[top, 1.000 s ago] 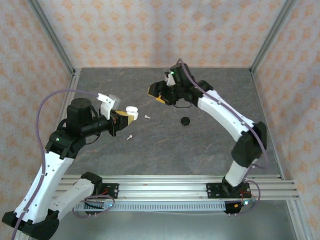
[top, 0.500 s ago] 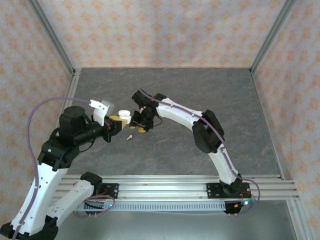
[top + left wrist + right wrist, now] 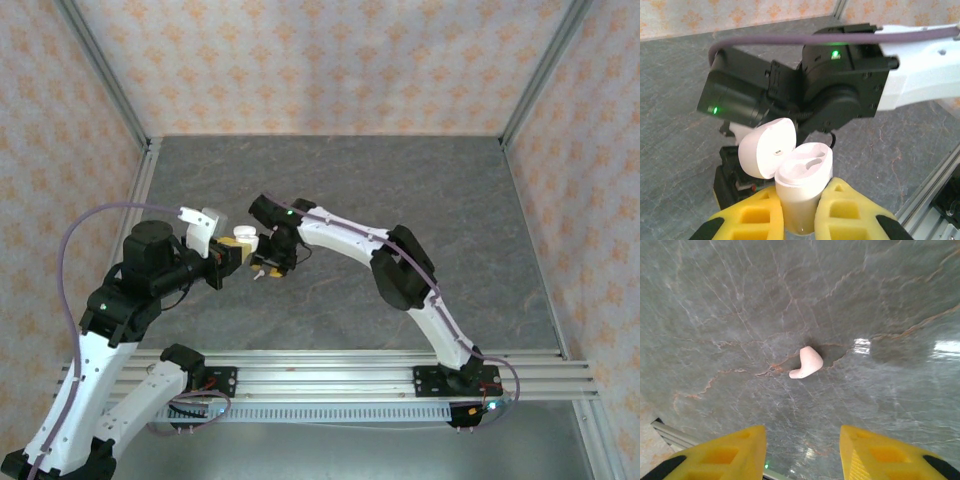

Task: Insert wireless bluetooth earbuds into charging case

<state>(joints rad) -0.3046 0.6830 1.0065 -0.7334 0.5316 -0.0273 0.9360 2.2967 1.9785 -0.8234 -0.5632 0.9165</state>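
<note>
One white earbud [image 3: 806, 362] below spread right tool [image 3: 800, 434]; left tool [image 3: 801, 197] clamps case [image 3: 804, 172].

Charging case [image 3: 805, 172] base hidden between left hand [image 3: 802, 192] pads.

White charging case [image 3: 802, 182]: upright, lid [image 3: 767, 155] swung open toward 10 o'clock, earbud sockets exposed, body clamped between the yellow pads of the left pincer [image 3: 800, 220]. One white earbud [image 3: 806, 362]: lying flat on the desk [image 3: 715, 315], stem pointing to 8 o'clock.
</note>
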